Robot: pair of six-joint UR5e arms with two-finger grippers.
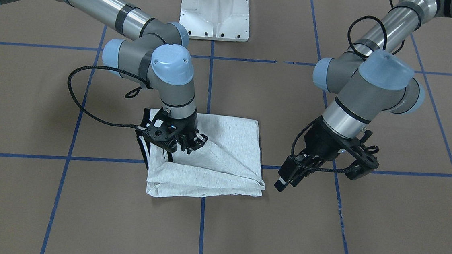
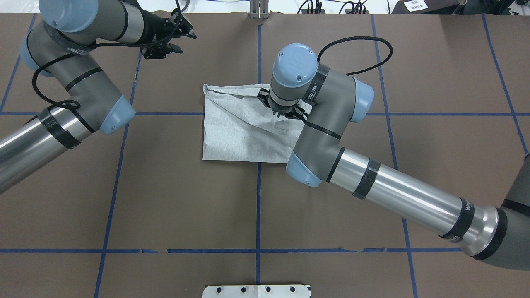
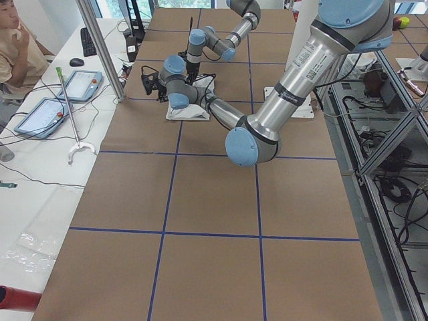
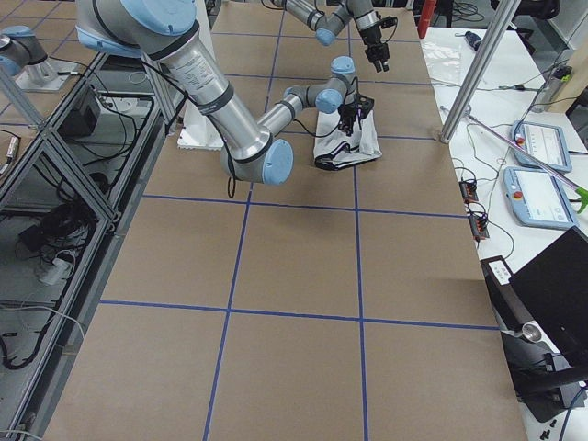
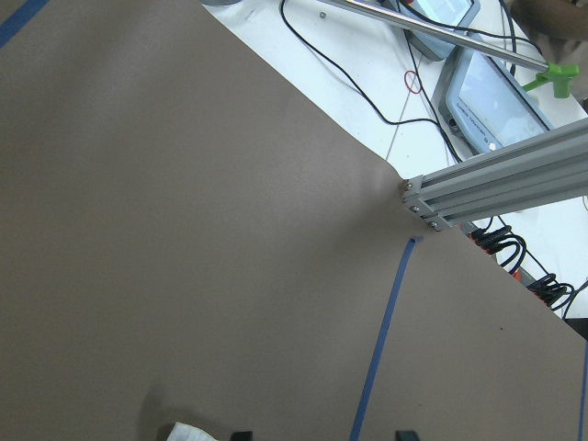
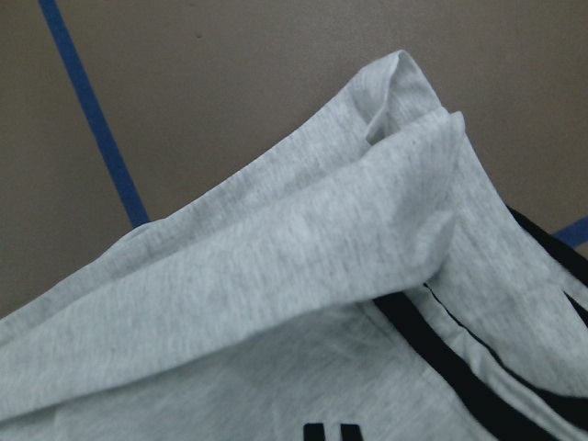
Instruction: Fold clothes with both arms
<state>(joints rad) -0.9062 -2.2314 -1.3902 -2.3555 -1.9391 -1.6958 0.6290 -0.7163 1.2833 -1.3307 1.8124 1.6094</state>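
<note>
The grey T-shirt lies folded into a rough square on the brown table, plain side up, with black stripes showing at one edge. It also shows in the overhead view. My right gripper is down on the shirt near that striped edge, and creases run out from it. In the right wrist view the shirt fills the lower part of the frame and the fingertips sit close together, shut on the cloth. My left gripper hangs above bare table beside the shirt, open and empty; its fingertips stand wide apart.
The white pedestal stands at the robot's side of the table. Blue tape lines grid the brown surface. An aluminium post and a side bench with tablets lie beyond the far edge, where a person sits.
</note>
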